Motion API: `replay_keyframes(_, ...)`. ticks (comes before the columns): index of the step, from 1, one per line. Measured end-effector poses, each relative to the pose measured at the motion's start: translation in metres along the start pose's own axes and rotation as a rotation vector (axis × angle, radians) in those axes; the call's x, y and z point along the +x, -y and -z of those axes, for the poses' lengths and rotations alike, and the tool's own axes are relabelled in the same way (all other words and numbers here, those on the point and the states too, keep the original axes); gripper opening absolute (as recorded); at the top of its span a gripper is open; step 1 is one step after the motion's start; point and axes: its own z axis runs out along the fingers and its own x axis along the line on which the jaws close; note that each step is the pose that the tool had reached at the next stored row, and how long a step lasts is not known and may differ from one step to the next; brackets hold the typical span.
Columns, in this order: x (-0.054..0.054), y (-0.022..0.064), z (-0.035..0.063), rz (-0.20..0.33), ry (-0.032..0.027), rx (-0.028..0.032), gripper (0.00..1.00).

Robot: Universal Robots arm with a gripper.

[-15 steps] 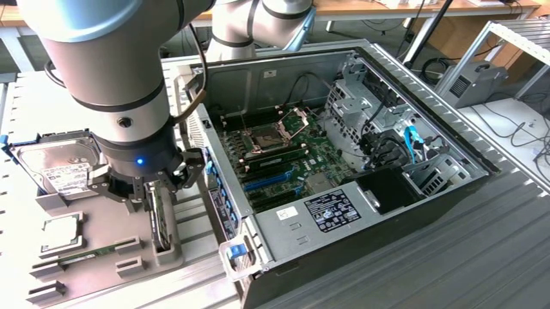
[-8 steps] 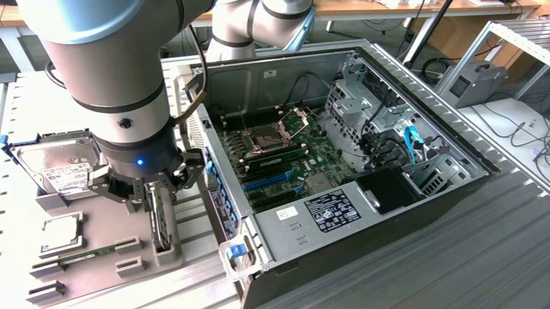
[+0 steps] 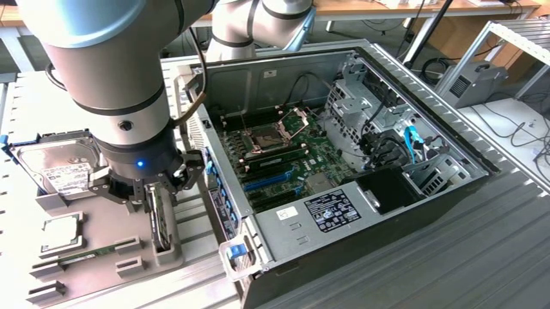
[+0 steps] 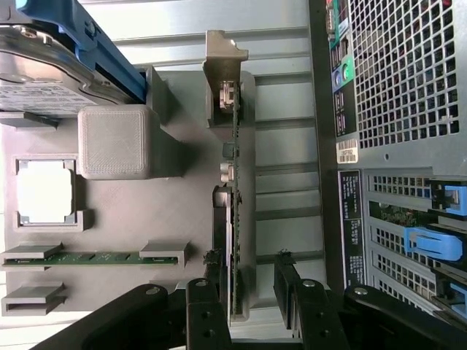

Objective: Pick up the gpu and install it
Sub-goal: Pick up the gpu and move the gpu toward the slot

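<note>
Now, fingers (image 4: 286, 281) wide apart, straddling upright gpu (image 4: 235, 182) in grey holder (image 4: 124, 204), no grip, pc case (image 4: 408, 73) alongside.

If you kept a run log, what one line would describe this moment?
claw: open, straddling gpu | gpu: standing on edge in gray holder | computer case: open, gpu not installed

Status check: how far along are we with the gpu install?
Done: the gripper is at the gpu, open, with fingers on either side of the card. In hand: nothing is gripped yet; the gpu stands on edge in the grey holder. Left: lifting it and seating it in the open case, where the blue slots hold no card.
</note>
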Motion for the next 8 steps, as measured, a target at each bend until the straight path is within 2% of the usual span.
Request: replay_keyframes(8,0.002,0.0002,-0.0008,0.0,0.0,0.0,0.42)
